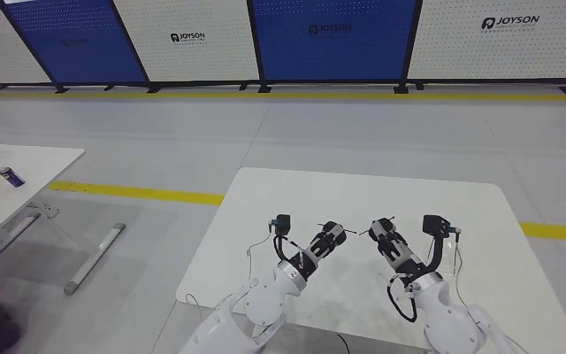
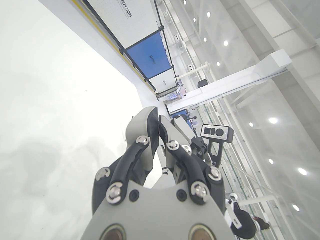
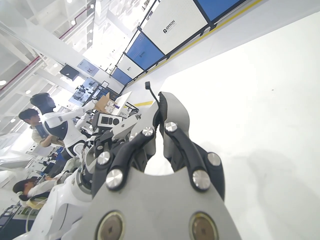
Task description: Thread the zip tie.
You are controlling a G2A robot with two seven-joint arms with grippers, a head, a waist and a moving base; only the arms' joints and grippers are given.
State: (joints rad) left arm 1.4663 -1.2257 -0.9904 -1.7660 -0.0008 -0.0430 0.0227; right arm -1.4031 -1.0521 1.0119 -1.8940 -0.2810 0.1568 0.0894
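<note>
A thin black zip tie [image 3: 152, 92] sticks out of my right gripper [image 3: 160, 98], which is shut on its strap, with the square head just past the fingertips. In the top view both grippers hover over the white table [image 1: 442, 203], tips facing each other a short gap apart. My left gripper [image 1: 339, 232] is on the left and my right gripper [image 1: 376, 228] on the right. A short black stub of zip tie [image 1: 352, 233] pokes from the left gripper toward the other. The left gripper [image 2: 158, 118] has its pads pressed together, hiding the strap, with the right gripper [image 2: 178, 123] just beyond it.
The table edge runs close behind both arms. A second white table [image 1: 35, 168] with a small can [image 1: 11, 177] stands at the far left across a gap of floor. Blue and white panels [image 1: 336, 40] line the back.
</note>
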